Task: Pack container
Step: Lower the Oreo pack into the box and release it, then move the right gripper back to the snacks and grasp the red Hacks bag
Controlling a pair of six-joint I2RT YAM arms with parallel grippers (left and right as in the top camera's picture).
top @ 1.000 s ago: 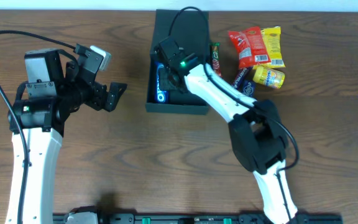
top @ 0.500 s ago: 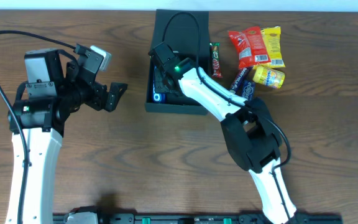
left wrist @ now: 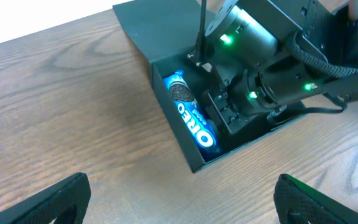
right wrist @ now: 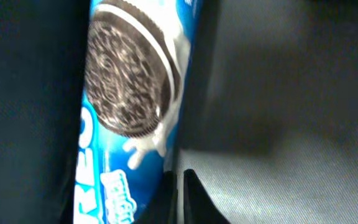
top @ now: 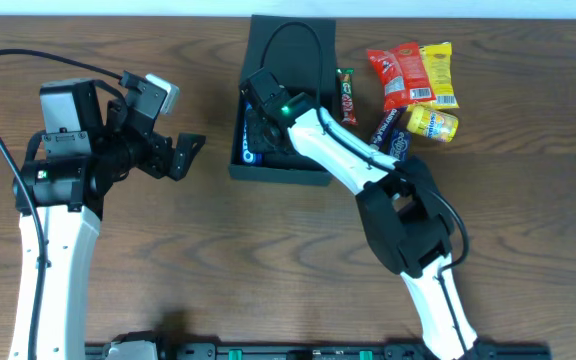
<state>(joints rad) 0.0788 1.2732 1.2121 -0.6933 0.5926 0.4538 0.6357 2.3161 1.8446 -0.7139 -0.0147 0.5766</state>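
My right claw [left wrist: 224,116] is sunk inside the matte black, shallow square container [top: 280,172] at the table's far middle, tips just beside the blue Oreo biscuit packet [left wrist: 191,119]. I cannot tell whether the jaws are parted or closed. I judge the packet lies tight along the left wall to leave floor for the dark chocolate bar [top: 346,95], red snack packet [top: 395,75] and yellow snack packet [top: 436,72] waiting just right of the container. My left claw [top: 178,152] hangs wide open and empty, well apart, probably keeping clear.
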